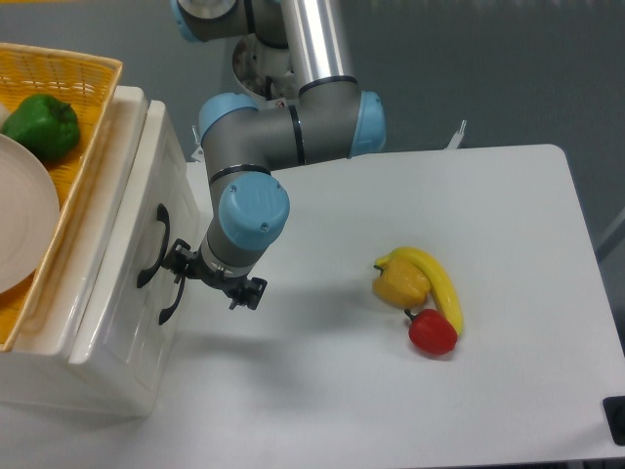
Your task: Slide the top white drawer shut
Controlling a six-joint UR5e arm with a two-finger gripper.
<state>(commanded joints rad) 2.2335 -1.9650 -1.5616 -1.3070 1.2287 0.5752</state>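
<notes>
Where the cabinet [98, 293] occupies the left edge of the frame, the top white drawer [146, 210] forms its upper front, carrying a curved black handle [154, 244]; a like handle [169, 298] sits just below it on the lower drawer [127, 362]. The gripper [190, 266] is at centre left, immediately beside the two handles; whether it touches either cannot be told, and its jaws are wide open. On top of the cabinet, at upper left, a yellow woven basket [73, 78] holds a green pepper [41, 125] and a white plate [20, 215]. On the white table [322, 391], right of centre and well apart from the cabinet, a banana [441, 283], a yellow pepper [400, 283] and a red fruit [433, 332] lie touching in one cluster
</notes>
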